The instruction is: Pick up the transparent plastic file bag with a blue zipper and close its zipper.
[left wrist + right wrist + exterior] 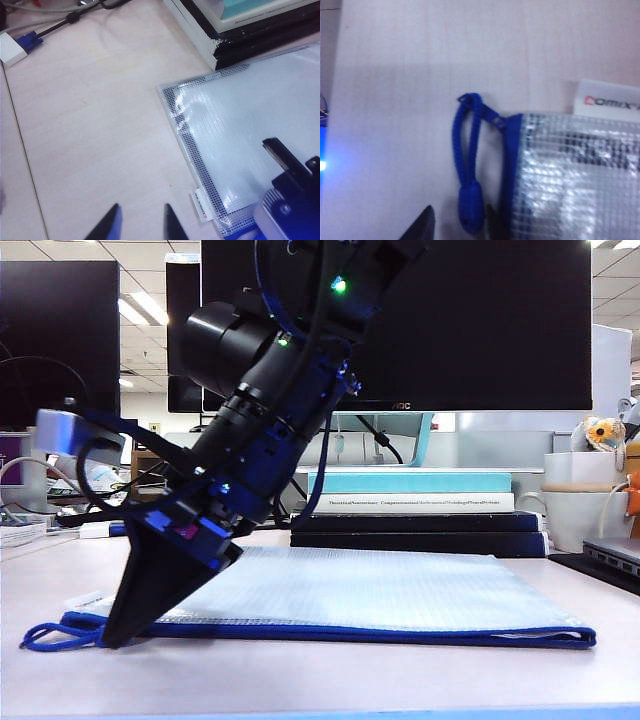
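The file bag (370,585) lies flat on the table, its mesh showing in the left wrist view (250,125) and the right wrist view (580,180). The blue zipper (380,633) runs along its near edge, and the cord pull (50,637) trails off the left end. My right gripper (118,638) reaches across to that left corner, pointing down. It stands open, with the blue pull tab (470,207) between its fingertips (427,220) and the slider (497,120) beyond. My left gripper (141,215) hangs open over bare table beside the bag's corner, holding nothing.
Stacked books (415,510) sit right behind the bag, under a large monitor (480,320). White mugs (585,505) and a laptop edge (610,555) stand at the right. Cables and a blue plug (27,40) lie to the left. A white brand tag (607,100) sticks out of the bag's corner.
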Motion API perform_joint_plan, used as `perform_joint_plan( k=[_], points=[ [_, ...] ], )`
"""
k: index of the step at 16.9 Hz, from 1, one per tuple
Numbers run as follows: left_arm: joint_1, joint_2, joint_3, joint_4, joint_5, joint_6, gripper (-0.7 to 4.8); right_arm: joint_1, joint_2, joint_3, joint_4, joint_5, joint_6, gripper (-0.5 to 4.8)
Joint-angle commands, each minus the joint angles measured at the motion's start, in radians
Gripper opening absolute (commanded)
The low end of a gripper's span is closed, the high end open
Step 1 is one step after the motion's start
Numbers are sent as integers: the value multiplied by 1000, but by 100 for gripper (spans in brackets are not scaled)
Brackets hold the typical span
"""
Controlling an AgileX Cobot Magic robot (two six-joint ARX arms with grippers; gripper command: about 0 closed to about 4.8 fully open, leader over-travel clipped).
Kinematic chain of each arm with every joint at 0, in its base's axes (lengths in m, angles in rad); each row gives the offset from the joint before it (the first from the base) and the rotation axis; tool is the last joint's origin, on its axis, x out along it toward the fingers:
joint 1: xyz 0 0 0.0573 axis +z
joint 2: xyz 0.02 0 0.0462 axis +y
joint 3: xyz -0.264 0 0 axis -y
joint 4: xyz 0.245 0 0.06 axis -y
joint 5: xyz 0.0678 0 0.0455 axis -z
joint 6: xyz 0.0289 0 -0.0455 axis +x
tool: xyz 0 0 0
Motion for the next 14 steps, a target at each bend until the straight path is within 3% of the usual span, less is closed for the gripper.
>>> perform_joint_plan(
  k=[1,2,4,5,8,11,14],
  points=[
    [2,13,1,21,4,4,120,34,-5,4,14,-10,4,102],
    [2,19,1,21,4,4,120,37,-2,4,14,-9,4,102],
    [2,45,-2,19,6,4,120,37,1,4,9,2,4,5],
    [2,55,-2,18,8,3,120,37,0,4,10,2,10,-4],
    [2,61,-2,24,10,33,120,35,-13,5,6,6,54,-4],
    [2,61,-2,50,15,120,120,35,-101,5,-18,47,70,-4],
    [2,61,-2,53,100,230,122,34,-203,5,-41,104,69,-4]
  ],
)
